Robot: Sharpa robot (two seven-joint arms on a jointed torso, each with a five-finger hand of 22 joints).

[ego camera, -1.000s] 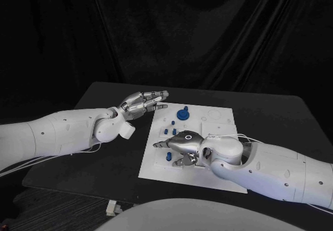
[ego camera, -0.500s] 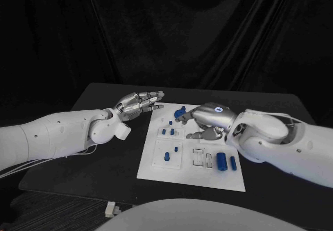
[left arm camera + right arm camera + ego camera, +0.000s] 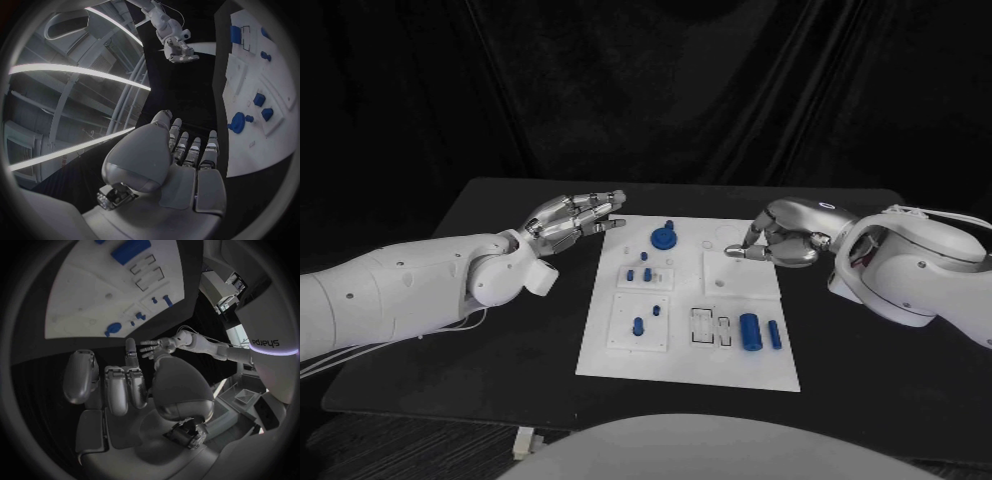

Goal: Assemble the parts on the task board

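The white task board (image 3: pixel 733 365) lies mid-table. On it are a round blue knob (image 3: pixel 664 238), small blue pegs (image 3: pixel 643 272) and a peg (image 3: pixel 638 324) on the left, and two blue cylinders (image 3: pixel 750 328) beside empty slots at the front right. My left hand (image 3: pixel 574 218) hovers at the board's far left corner with its fingers stretched out and nothing in them. My right hand (image 3: pixel 783 240) hangs over the board's far right edge, fingers curled in, holding nothing. The left wrist view has the left hand (image 3: pixel 181 155), the board (image 3: pixel 250 75) and the knob (image 3: pixel 237 121). The right wrist view has the right hand (image 3: pixel 131 385) above the board (image 3: pixel 94 295).
The black table (image 3: pixel 502 330) has bare surface on both sides of the board. A dark curtain hangs behind the table's far edge. The right forearm (image 3: pixel 920 270) reaches in over the table's right side.
My right hand has lifted from the board's front left area and swung back to its far right edge, uncovering the blue cylinders. The left hand has barely moved.
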